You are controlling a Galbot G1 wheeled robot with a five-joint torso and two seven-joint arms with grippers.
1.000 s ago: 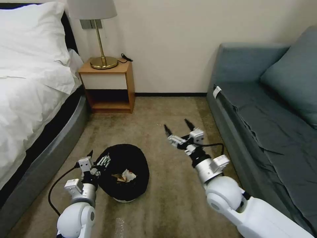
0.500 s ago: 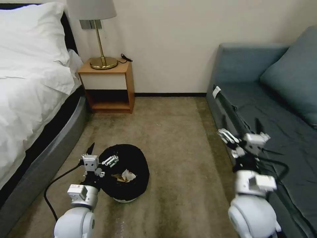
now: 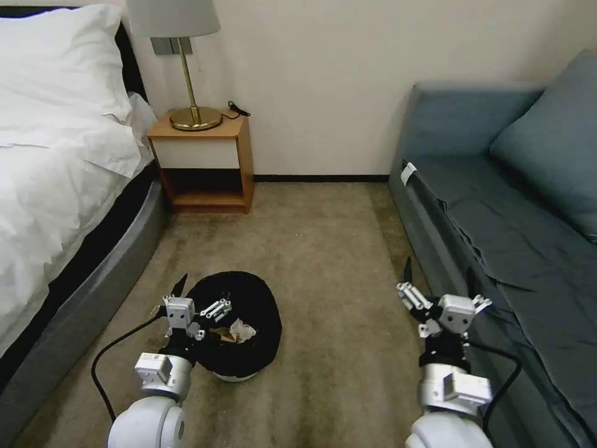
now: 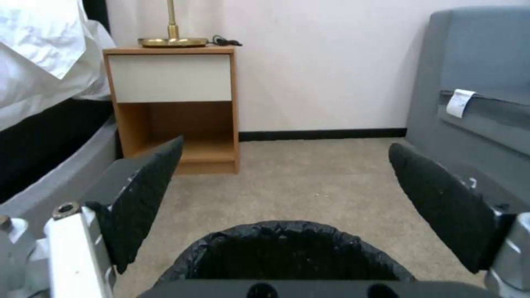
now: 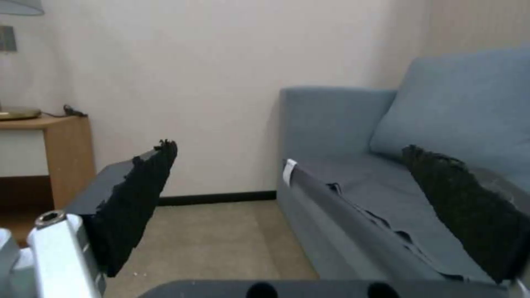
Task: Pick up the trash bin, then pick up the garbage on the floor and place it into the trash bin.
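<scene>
Carpet [image 3: 323, 236] | trash bin [image 3: 239, 323] upright, mouth up | left end effector [image 3: 205, 295] apart at rim | right end effector [image 3: 438, 286] apart

You've got beige carpet [image 3: 323, 249], a cream wall [image 3: 323, 74], white bed [image 3: 56, 174], wooden nightstand [image 3: 205, 155] with brass lamp [image 3: 186, 68], grey-blue sofa [image 3: 510, 205].

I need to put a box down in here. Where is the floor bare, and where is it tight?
Bare beige carpet runs from the wooden nightstand to the grey-blue sofa. It is tight near the white-sheeted bed, where the round black wire-mesh trash bin stands.
</scene>
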